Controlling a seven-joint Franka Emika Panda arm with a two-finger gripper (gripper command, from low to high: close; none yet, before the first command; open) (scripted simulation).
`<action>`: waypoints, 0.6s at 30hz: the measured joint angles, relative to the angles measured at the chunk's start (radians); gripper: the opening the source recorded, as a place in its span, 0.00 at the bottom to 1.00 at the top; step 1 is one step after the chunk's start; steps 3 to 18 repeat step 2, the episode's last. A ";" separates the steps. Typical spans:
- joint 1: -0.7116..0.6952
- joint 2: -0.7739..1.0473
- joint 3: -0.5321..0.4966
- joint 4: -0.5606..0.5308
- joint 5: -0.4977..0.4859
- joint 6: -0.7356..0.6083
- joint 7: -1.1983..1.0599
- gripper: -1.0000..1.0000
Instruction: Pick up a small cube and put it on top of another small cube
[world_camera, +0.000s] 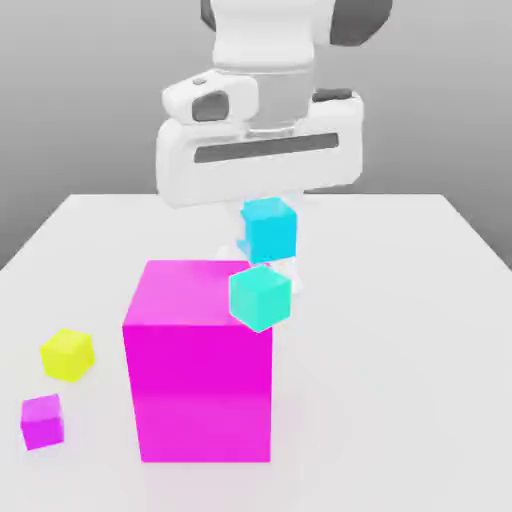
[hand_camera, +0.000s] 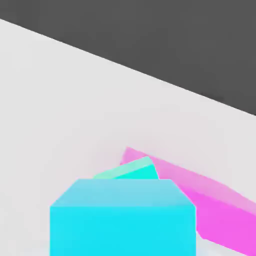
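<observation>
Gripper (world_camera: 268, 232), its white hand above the large glossy magenta block (world_camera: 200, 380), carries the small bright cyan cube (world_camera: 269, 228); jaw spacing cannot be told. Directly below it, beside the magenta block's upper corner, sits the small turquoise cube (world_camera: 260, 296), with a gap between.

The big block (world_camera: 200, 370) stands on the bench (world_camera: 400, 330) near its front edge. Two small cubes, one (world_camera: 67, 354) behind the other (world_camera: 42, 420), lie toward the bench's front corner on the exterior view's left, apart from the block. The aqua cube (world_camera: 261, 296) sits tilted at the block's right upper corner, with the cyan cube (world_camera: 269, 229) above and behind it, just below the end effector (world_camera: 262, 222).
</observation>
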 joint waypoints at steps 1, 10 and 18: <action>0.000 0.000 0.000 0.000 0.000 0.000 0.000 1.00; 0.000 0.000 0.000 0.000 0.000 0.000 0.000 1.00; 0.000 0.000 0.000 0.000 0.000 0.000 0.000 1.00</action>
